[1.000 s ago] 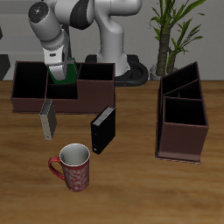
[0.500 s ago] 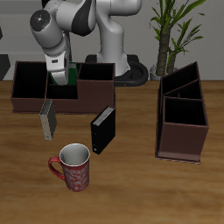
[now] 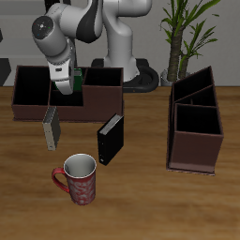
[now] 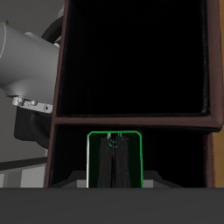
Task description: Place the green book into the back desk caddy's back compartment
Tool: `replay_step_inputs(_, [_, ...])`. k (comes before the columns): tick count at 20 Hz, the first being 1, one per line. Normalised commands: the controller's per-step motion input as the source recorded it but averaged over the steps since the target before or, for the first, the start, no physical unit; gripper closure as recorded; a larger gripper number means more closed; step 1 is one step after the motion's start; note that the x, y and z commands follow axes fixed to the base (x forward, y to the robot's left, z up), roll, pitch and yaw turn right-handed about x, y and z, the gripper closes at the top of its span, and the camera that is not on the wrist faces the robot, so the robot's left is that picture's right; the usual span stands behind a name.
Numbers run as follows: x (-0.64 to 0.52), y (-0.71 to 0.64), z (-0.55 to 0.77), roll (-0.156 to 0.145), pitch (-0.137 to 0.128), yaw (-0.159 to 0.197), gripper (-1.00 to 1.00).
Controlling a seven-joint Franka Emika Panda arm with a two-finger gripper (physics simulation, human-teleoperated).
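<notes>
Gripper (image 3: pixel 64 87) lower than second ago, green book (image 3: pixel 79 74) sunk deeper into back desk caddy (image 3: pixel 94 105); book upright in compartment (image 4: pixel 114 162), edge and part of cover showing. Finger grip: cannot tell. Neighbour compartment (image 4: pixel 136 57) dark.

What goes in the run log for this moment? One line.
claw: down in back desk caddy | green book: inside a compartment | grip: unclear | release: unconfirmed
</notes>
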Motion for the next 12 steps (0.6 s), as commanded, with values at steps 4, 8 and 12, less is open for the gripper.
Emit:
replay_step_inputs(4, [-0.01, 0.05, -0.13, -0.003, 0.038, -0.032, 1.00])
replay_step_inputs(8, [0.04, 0.01, 0.01, -0.010, -0.006, -0.044, -1.00])
replay_step_inputs(12, [0.05, -0.01, 0.09, -0.011, -0.015, -0.052, -1.00])
